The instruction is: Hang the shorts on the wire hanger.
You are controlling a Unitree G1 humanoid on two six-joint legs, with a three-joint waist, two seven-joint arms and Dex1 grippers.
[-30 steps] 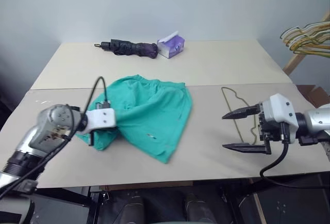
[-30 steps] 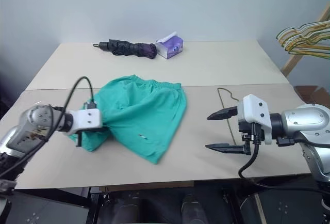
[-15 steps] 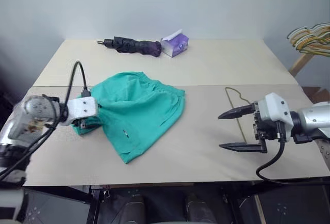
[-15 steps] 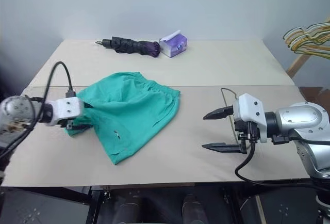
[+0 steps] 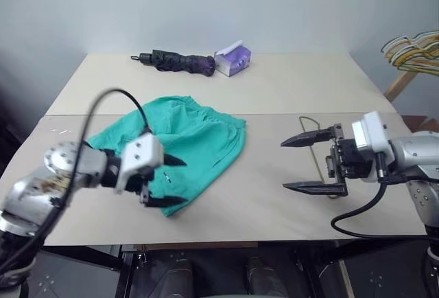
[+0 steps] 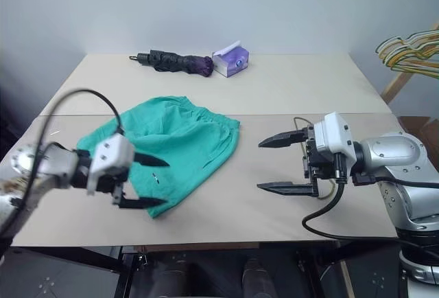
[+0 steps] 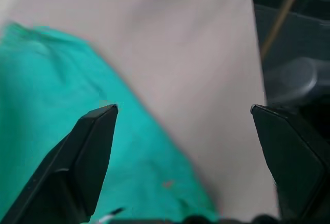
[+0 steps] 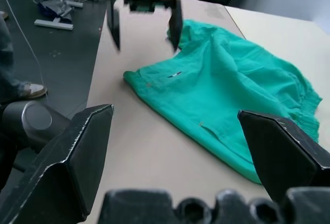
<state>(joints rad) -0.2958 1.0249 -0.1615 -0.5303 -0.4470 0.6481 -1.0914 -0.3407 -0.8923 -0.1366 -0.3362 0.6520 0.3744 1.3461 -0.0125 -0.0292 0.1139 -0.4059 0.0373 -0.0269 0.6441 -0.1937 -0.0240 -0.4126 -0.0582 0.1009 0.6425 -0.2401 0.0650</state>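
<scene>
Currently: both jaws apart, empty | shorts (image 5: 180,148) crumpled on bench (image 5: 288,85), left gripper (image 5: 167,182) over hem | wire hanger (image 5: 317,148) behind right gripper (image 5: 310,163) | risk: thin wire slips or slides off.

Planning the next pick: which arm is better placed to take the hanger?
Right, probably. The right gripper hangs open right beside the wire hanger, while the open left gripper is over the shorts across the table.
</scene>
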